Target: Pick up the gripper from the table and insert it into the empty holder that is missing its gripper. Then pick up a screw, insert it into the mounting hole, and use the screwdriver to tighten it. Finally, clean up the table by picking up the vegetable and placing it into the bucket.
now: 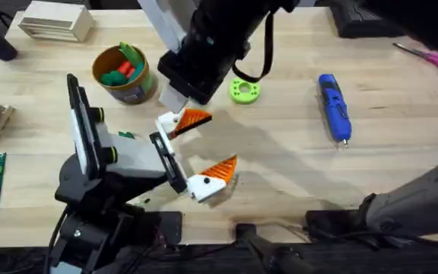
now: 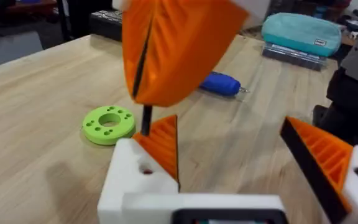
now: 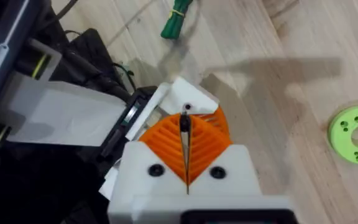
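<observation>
Right gripper (image 3: 186,163) is reaching across centre, poised directly above the holder (image 2: 143,177), pads pressed together, apparently on a thin dark screw. Left gripper (image 1: 204,148) is lying spread wide. Screwdriver (image 1: 334,107) is sitting well apart on open table (image 1: 280,167); bucket (image 1: 124,76) far off to the left.

Two white holders (image 2: 129,180) tipped with orange wedges are seen wide apart at the near edge, forming the left tool (image 2: 253,163). The right tool (image 2: 143,78) hangs over the left-hand one, its orange pads pressed together on a thin dark screw (image 2: 146,119). On the counter (image 2: 36,112) lie a lime-green ring (image 2: 109,124) and, beyond, the blue screwdriver (image 2: 221,83).
</observation>
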